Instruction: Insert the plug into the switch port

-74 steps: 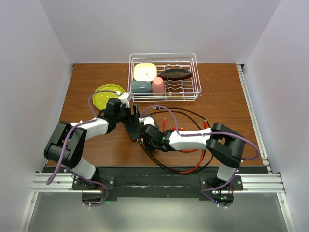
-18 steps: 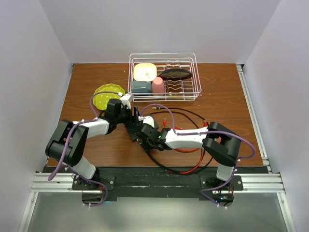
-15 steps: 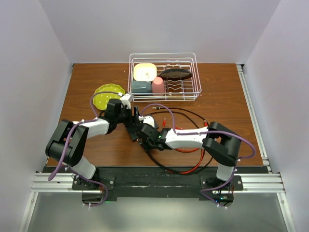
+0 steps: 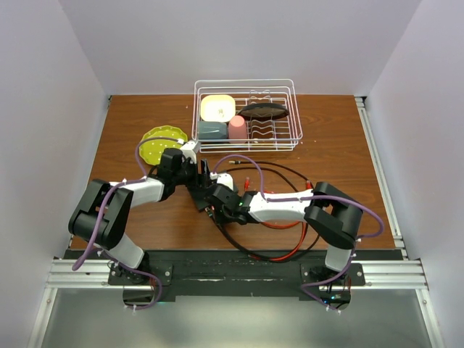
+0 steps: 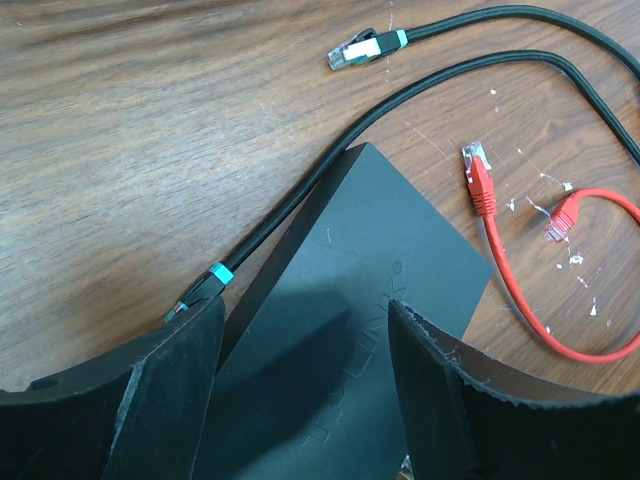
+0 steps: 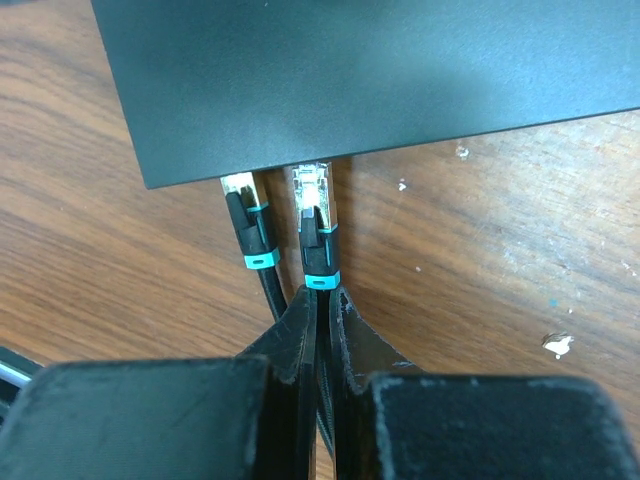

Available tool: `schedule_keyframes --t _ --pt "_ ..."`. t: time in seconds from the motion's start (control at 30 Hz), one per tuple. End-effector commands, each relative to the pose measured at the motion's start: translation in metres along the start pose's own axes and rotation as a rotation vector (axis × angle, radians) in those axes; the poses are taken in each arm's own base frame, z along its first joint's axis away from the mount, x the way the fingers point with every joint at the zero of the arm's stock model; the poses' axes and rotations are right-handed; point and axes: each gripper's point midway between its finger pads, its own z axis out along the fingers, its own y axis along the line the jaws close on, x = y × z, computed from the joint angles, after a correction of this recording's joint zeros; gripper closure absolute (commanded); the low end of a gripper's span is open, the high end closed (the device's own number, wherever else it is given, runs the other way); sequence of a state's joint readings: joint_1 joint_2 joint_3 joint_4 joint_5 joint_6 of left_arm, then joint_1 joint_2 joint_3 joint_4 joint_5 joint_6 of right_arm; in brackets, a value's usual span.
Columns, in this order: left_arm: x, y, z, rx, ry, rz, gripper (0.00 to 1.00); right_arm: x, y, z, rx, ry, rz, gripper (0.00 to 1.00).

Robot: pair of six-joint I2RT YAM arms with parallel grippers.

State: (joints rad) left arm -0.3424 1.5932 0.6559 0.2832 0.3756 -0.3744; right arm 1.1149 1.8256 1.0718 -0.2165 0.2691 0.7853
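Right gripper (image 6: 318, 300) was clamped tight on the black cable, just behind the teal-banded plug (image 6: 314, 205). That plug's clear tip was up at the near edge of the switch (image 6: 380, 70), whether seated or not I couldn't tell. A second teal-banded plug (image 6: 243, 215) sat just beside it at the same edge. The switch lay flat on the table (image 4: 333, 145), mid-left, between the two arms. Left gripper (image 5: 305, 315) straddled it, jaws wide; pinching or not, I couldn't tell. Past it lay a loose red cable (image 5: 500, 270) and another free black plug (image 5: 360, 47). Further back were a yellow-green plate (image 4: 156, 145) and the white dish rack (image 4: 246, 116).
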Motion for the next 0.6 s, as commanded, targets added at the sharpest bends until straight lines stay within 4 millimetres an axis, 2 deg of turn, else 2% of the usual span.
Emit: schedule_keyframes --t 0.0,0.23,0.57 --pt "-0.009 -0.005 0.003 0.031 -0.024 0.032 0.29 0.023 -0.033 0.01 0.106 0.072 -0.002 1.0" --pt "-0.008 -0.004 0.003 0.029 -0.02 0.035 0.29 0.026 -0.042 0.009 0.128 0.075 0.006 1.0" --pt "-0.008 -0.006 0.003 0.044 -0.016 0.042 0.29 0.027 -0.042 0.013 0.132 0.086 0.014 1.0"
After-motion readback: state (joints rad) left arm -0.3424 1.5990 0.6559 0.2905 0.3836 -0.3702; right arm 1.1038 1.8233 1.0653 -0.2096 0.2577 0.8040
